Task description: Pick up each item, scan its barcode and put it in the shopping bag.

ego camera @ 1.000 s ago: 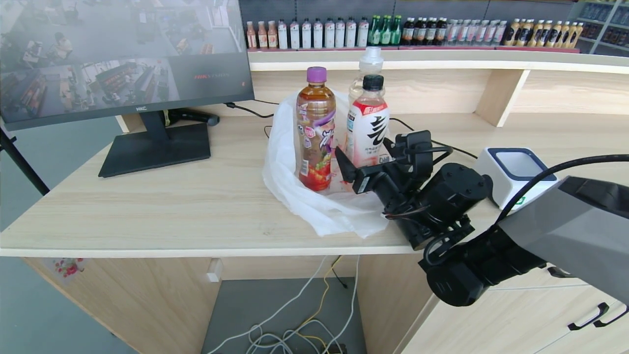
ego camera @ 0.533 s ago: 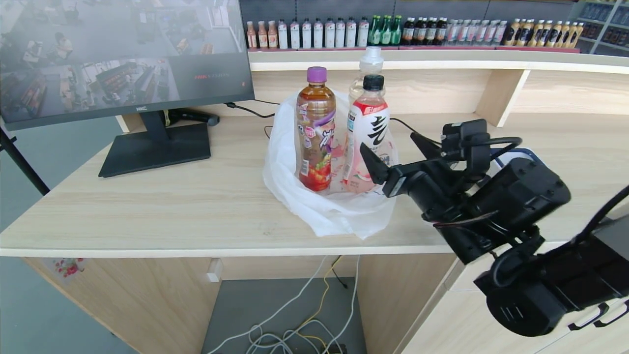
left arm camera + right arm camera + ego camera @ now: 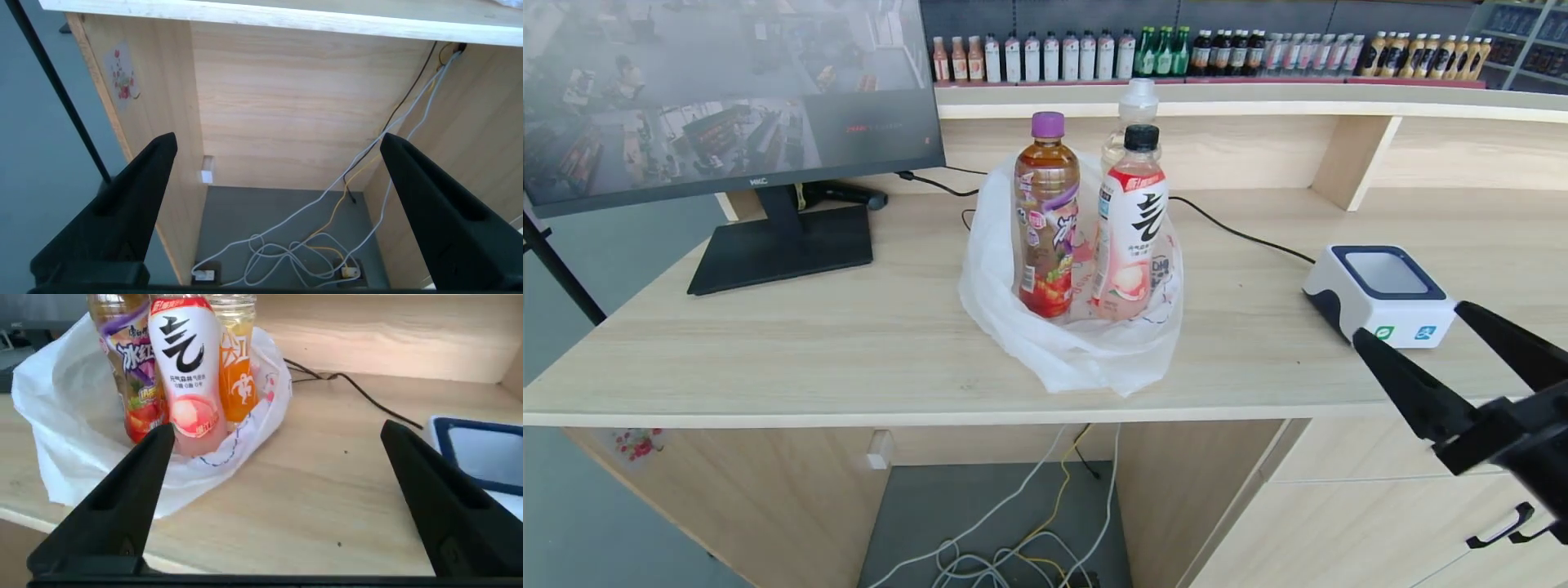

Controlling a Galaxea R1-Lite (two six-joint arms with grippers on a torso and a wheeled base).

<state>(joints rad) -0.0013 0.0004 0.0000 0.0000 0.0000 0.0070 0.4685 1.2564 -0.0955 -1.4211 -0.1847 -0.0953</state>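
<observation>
Right of the shopping bag [image 3: 1054, 351], right claw [image 3: 278, 429] hangs open and empty near the scanner [image 3: 1380, 294], left claw [image 3: 278, 139] open too, three bottles [image 3: 1131, 237] stand inside the bag, so bagging looks finished, next probably just parking both arms.

Three bottles [image 3: 1046, 216] [image 3: 1131, 229] [image 3: 1137, 104] stand in one white shopping bag [image 3: 1086, 355] on one counter [image 3: 849, 343], with one scanner [image 3: 1380, 298] to the bag's right and one monitor [image 3: 719, 90] to its left.

**Desk:** What print shows here?
**Reporter:** A bold black brushstroke character on the pink bottle [image 3: 1129, 237]. Small lettering along the bottom edge of the monitor [image 3: 719, 90]. Green and blue icons on the scanner [image 3: 1380, 302].
</observation>
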